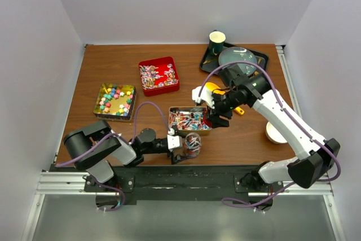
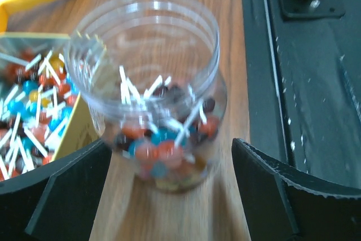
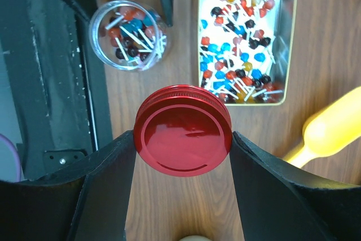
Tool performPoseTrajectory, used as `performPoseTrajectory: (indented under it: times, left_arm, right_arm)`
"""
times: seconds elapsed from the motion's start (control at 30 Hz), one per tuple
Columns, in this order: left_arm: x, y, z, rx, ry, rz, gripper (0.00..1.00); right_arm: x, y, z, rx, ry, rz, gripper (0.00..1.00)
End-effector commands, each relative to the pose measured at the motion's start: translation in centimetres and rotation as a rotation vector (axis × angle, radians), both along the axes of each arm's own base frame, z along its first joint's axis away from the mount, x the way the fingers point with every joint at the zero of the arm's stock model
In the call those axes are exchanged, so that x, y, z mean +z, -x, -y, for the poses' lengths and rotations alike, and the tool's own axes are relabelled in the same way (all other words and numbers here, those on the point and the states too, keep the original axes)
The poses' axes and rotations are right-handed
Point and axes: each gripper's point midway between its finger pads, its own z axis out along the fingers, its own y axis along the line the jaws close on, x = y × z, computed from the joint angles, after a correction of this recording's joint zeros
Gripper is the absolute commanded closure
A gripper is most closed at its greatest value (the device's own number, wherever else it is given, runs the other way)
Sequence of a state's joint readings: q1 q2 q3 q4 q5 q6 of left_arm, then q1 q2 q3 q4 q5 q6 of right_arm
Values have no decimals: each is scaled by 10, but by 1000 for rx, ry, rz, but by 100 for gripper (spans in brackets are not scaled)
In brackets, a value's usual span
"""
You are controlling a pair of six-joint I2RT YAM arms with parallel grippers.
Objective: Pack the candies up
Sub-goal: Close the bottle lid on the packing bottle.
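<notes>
Currently, at the near edge of the wooden table [image 1: 248, 134], the left gripper [image 2: 172, 187] has its jaws set wide apart, one on each side of a clear round plastic jar [image 2: 149, 38], with a gap visible at both sides. The jar stands upright and uncapped, partly filled with small multicoloured stick candies [image 2: 161, 148]. Just beyond the jar, a gold rectangular metal tin [image 3: 290, 49] holds many more candies of the same kind. The right gripper [image 3: 182, 150] is clamped on a red round metal lid [image 3: 183, 136], held apart from the jar. A yellow plastic scoop [image 3: 330, 128] lies near that tin. Farther back on the left, a second gold tin [image 1: 115, 118] contains star-shaped candies [image 1: 113, 99], and a red square tin [image 1: 163, 62] contains wrapped candies [image 1: 151, 76]. At the far right, a dark tray [image 1: 263, 55] carries a green cup [image 1: 217, 40].
</notes>
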State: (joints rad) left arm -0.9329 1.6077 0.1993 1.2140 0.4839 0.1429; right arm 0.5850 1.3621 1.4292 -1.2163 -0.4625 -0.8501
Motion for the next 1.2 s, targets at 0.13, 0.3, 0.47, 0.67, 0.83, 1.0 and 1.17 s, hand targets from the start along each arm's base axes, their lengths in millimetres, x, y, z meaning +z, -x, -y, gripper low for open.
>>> performPoseTrajectory:
  times: [0.13, 0.3, 0.47, 0.67, 0.83, 1.0, 1.17]
  left_arm:
    - [11, -13, 3, 56, 70, 110, 9]
    - [9, -13, 15, 47, 111, 150, 10]
    - [-2, -18, 21, 83, 125, 163, 11]
    - [-8, -22, 20, 101, 111, 189, 14]
    - [-9, -23, 19, 108, 105, 190, 16]
    - [-11, -27, 18, 129, 97, 191, 18]
    - [-12, -33, 13, 166, 84, 209, 19]
  right_arm:
    - [2, 14, -16, 110, 17, 3, 48]
    - [-8, 32, -19, 179, 31, -34, 48]
    - [-19, 39, -22, 248, 68, -37, 48]
    - [-33, 46, -32, 309, 69, -39, 48]
    - [-41, 50, -51, 341, 55, -49, 49]
    - [-53, 53, -59, 359, 76, -52, 48]
    - [-64, 59, -61, 381, 107, -64, 48]
